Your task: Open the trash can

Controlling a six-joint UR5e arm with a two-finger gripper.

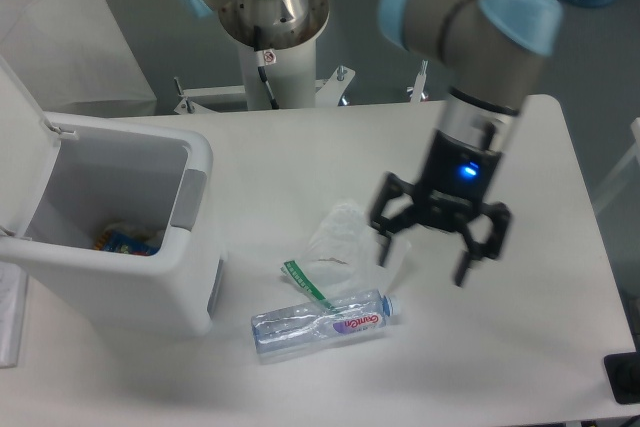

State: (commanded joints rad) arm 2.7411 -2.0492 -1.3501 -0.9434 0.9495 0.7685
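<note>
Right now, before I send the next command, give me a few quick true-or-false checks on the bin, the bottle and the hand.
1. The large white plastic trash can has its lid shut. False: the lid is swung up and the inside shows.
2. The clear plastic water bottle lies on its side on the white table. True.
3. The black two-finger hand grips the bottle. False: it is open, empty, to the right of the bottle.
4. Something colourful lies at the bottom of the trash can. True.
5. A crumpled clear plastic bag lies just behind the bottle. True.
</note>
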